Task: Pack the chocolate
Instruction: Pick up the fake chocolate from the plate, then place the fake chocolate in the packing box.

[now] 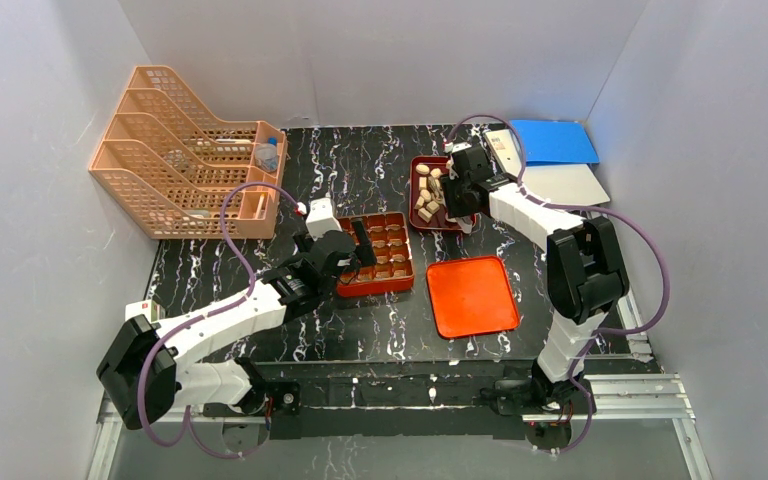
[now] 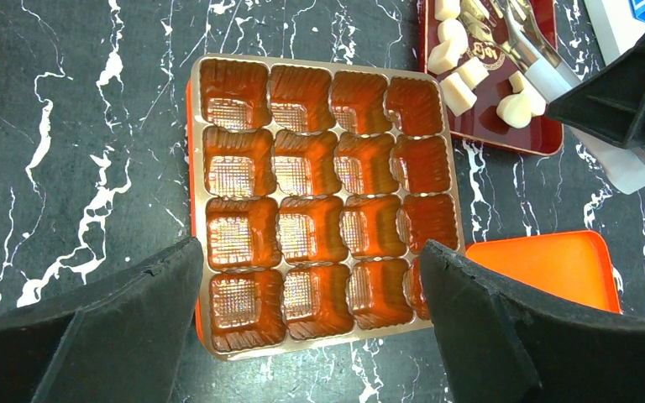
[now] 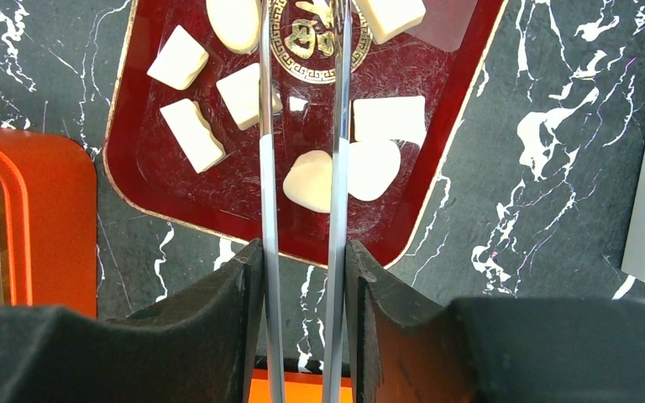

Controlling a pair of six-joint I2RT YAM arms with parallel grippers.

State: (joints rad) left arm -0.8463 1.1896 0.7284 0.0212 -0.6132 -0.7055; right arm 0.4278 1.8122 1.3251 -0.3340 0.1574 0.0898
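The chocolate (image 1: 428, 190) lies as several pale pieces in the dark red tray (image 1: 415, 165) at the back of the table. My right gripper (image 1: 457, 190) hangs over that tray, shut on a pair of metal tongs (image 3: 266, 168). The tongs' two arms reach out over the tray (image 3: 159, 193), and one rounded piece (image 3: 306, 180) lies below and between them. My left gripper (image 2: 311, 248) is open above the left edge of the orange-red compartmented box (image 2: 315, 201), whose cups I see hold nothing. In the left wrist view the chocolate (image 2: 458, 92) and the tongs (image 2: 529, 59) show at top right.
A flat orange lid (image 1: 472, 296) lies right of the box, in front of the tray. A peach file rack (image 1: 185, 150) stands at back left, with a small white box (image 1: 322, 215) near it. A blue folder (image 1: 552, 140) and a white sheet (image 1: 565, 185) lie at back right.
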